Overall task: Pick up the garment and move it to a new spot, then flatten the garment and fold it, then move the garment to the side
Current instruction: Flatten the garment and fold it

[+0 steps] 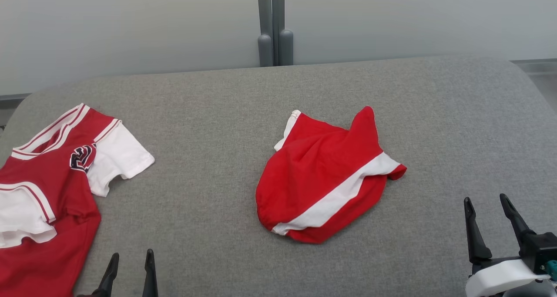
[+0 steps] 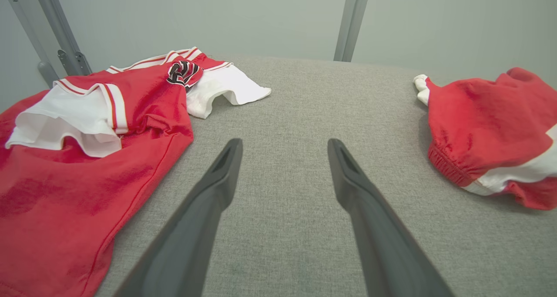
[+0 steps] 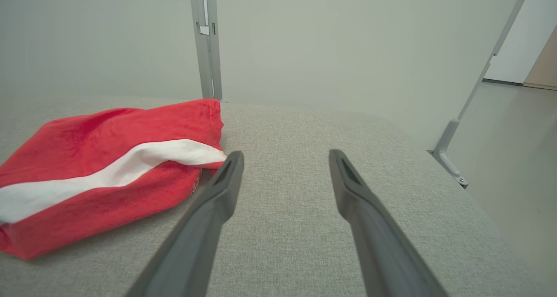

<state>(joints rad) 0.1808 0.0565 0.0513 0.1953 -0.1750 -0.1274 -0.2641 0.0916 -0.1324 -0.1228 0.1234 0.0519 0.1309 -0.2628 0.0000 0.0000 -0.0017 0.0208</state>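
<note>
Left jaws and jersey (image 1: 50, 181) run off-frame below.

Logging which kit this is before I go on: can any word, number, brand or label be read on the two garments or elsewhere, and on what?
No text can be read.
Jersey: a dark and white emblem near the collar, crumpled over on itself; number or logo, cannot tell.
Shorts: red with a white stripe, no text showing.
</note>
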